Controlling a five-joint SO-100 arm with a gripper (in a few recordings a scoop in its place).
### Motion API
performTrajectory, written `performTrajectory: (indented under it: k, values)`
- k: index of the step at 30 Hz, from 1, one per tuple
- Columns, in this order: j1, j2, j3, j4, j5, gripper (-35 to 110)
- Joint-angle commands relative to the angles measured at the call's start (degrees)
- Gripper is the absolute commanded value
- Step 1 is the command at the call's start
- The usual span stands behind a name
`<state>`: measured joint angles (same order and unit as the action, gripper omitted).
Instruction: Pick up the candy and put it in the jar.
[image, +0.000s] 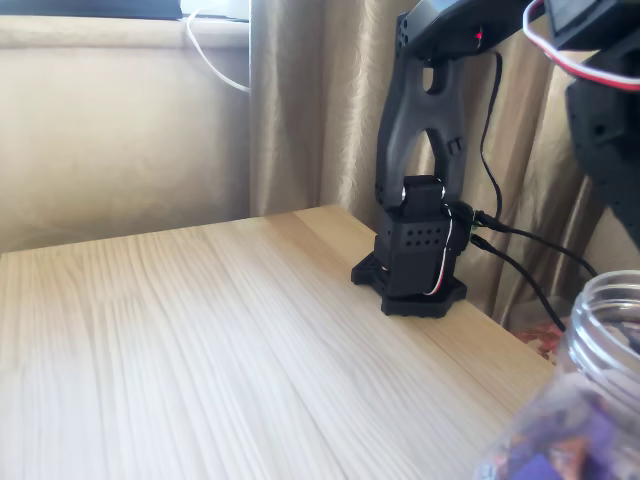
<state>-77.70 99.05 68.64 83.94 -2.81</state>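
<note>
With the jar sitting at the lower right of the frame on the table, purple wrappers showing through its wall, the arm is reaching off the upper right, its claw's state untellable; the step is probably carrying or dropping.

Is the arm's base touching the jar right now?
Apart. The fixed view shows bare table between the arm's base and the jar.

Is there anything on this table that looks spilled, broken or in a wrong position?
Nothing stands out. The wooden table shows no spill or damage. The arm's black base stands upright near the table's far edge, its cables running off to the right. The jar stands at the lower right corner, blurred, with purple wrappers inside; its rim looks whole.
</note>
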Motion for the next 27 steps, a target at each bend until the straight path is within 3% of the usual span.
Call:
performTrajectory:
  k: [1,5,10,17,27]
  values:
    - [2.4,2.2,-0.2,-0.2,-0.2,4]
    - [13.2,5.3,-2.2,0.4,-1.0,0]
    - [34.3,11.6,2.3,-2.6,-4.4,0]
    - [59.0,31.8,35.5,-15.4,-2.0,0]
    - [71.7,56.4,76.7,-28.7,2.5,0]
